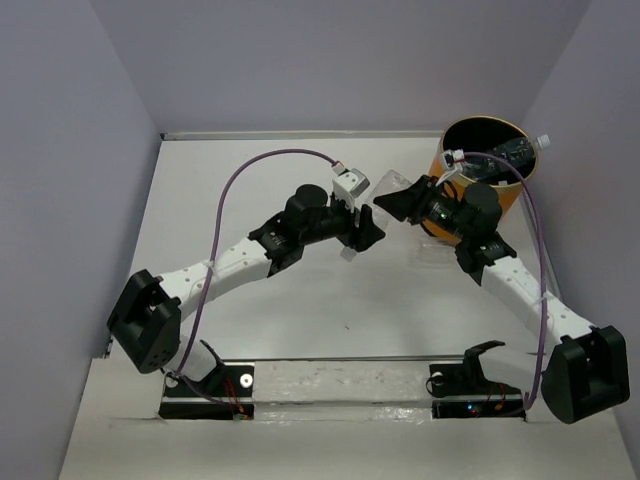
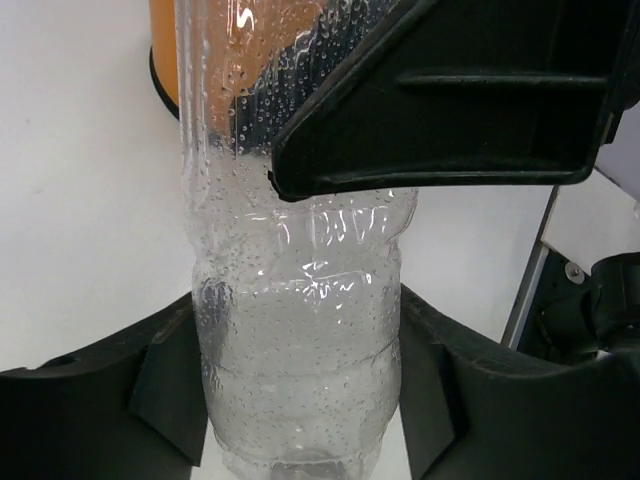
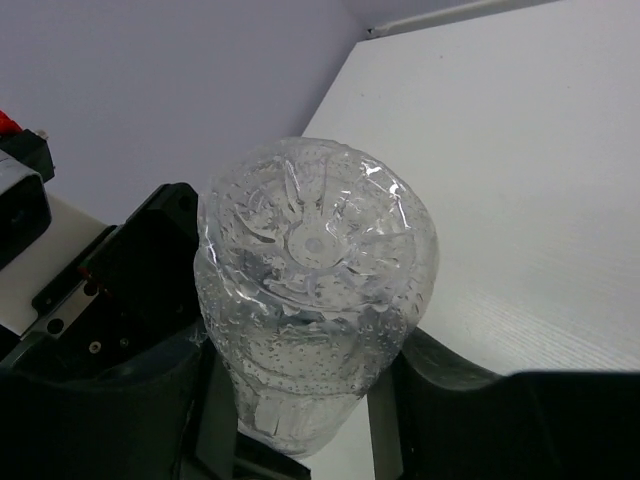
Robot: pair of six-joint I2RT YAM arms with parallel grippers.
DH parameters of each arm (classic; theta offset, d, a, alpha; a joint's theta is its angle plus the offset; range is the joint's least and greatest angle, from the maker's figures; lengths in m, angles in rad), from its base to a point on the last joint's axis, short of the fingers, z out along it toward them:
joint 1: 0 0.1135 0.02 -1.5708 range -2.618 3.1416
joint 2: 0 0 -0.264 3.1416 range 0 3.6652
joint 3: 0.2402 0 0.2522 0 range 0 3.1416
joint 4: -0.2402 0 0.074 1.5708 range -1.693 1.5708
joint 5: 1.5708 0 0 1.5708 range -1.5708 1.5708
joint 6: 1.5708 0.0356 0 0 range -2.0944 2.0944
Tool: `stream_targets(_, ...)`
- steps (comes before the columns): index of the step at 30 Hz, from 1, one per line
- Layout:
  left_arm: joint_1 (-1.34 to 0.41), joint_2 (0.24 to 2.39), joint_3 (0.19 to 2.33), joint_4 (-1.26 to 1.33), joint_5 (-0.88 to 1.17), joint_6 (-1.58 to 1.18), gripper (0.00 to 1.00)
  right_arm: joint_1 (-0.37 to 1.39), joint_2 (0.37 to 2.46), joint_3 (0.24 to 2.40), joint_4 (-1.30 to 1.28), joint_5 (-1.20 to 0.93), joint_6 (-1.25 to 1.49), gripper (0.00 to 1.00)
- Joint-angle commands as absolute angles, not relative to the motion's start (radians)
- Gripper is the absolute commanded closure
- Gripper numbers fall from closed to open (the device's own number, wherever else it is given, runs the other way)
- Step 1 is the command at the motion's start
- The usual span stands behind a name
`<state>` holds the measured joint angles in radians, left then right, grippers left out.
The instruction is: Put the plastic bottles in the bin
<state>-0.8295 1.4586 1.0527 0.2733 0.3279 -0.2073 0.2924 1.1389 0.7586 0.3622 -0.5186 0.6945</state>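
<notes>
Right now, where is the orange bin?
In the top view the orange bin stands far right on the table, behind the right hand, with a clear bottle poking out.

A clear plastic bottle (image 2: pixel 300 330), glossy and ribbed, has fine droplets beaded on its inside. The left hand (image 2: pixel 300 400) and right hand (image 3: pixel 300 400) are smooth, matt black plastic. The desk (image 3: pixel 520 200) is white, matt and faintly grained. At far right, the bin (image 2: pixel 164 40) has a smooth orange wall with a slight sheen.
</notes>
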Motion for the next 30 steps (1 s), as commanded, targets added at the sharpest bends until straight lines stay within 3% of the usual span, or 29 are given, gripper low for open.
stream_targets(1, -0.862, 1.336, 1.028, 0.296, 0.348, -0.218, 0.25, 0.287, 1.108, 0.851, 0.390, -0.345, 0.615, 0.68)
stream_targets(2, -0.864, 1.325, 1.026, 0.287, 0.339, -0.225, 0.18, 0.287, 1.101, 0.864, 0.358, -0.325, 0.595, 0.73)
stream_targets(3, -0.865, 1.312, 1.028, 0.261, 0.324, -0.233, 0.01, 0.287, 1.095, 0.891, 0.339, -0.278, 0.580, 0.74)
stream_targets(8, -0.894, 1.171, 1.043, 0.109, 0.210, -0.262, 0.01, 0.287, 1.029, 1.024, 0.171, -0.074, 0.409, 0.76)
stream_targets(11, -0.897, 1.054, 0.996, 0.054, 0.193, -0.265, 0.01, 0.287, 1.011, 1.145, 0.088, 0.203, 0.281, 0.77)
stream_targets(17, -0.899, 0.867, 0.927, -0.049, 0.130, -0.239, 0.01, 0.252, 1.063, 1.328, 0.069, 0.500, 0.074, 0.79)
stream_targets(21, -0.899, 0.802, 0.893, -0.057, 0.098, -0.235, 0.01, 0.187, 1.168, 1.394, 0.069, 0.543, 0.023, 0.79)
stream_targets(30, -0.899, 0.730, 0.873, -0.035, 0.143, -0.242, 0.01, 0.045, 1.400, 1.459, 0.067, 0.401, 0.127, 0.79)
